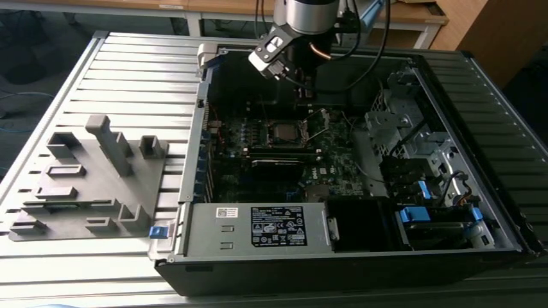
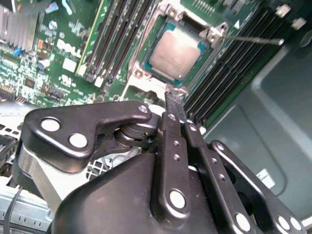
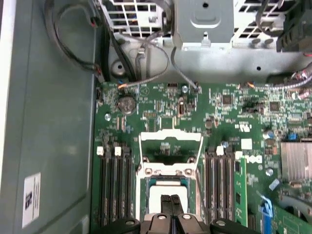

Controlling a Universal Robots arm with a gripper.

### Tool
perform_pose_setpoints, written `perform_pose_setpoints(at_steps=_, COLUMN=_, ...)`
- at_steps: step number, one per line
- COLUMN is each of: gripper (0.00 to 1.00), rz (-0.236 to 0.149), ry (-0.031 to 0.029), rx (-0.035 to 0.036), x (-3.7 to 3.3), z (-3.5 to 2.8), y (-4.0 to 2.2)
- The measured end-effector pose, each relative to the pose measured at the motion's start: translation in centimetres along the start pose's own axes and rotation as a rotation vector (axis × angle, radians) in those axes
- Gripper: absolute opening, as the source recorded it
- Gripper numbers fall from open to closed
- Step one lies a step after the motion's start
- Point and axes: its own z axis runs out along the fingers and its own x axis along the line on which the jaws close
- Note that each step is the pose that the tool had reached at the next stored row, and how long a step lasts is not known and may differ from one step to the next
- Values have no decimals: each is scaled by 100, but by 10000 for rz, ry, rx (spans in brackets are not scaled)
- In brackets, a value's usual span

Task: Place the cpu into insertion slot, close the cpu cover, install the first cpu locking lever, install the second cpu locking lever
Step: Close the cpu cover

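cpu seated, second wrist view, cpu cover open, first wrist view

We saw a pale grey metal worktop of long parallel slats that filled most of the exterior view, its slats brightest toward that view's left, where the light fell hardest. Behind it stood a desk with a light wooden top and white legs. A brown wooden panel rose at the far corner on the exterior view's right. The dark floor showed beyond the worktop's far left edge, with cables trailing across it.
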Motion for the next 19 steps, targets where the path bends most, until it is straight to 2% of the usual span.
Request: perform_pose_setpoints(at_steps=19, gripper=11, rz=30, ry=-4, rx=1, x=8, z=51, y=436)
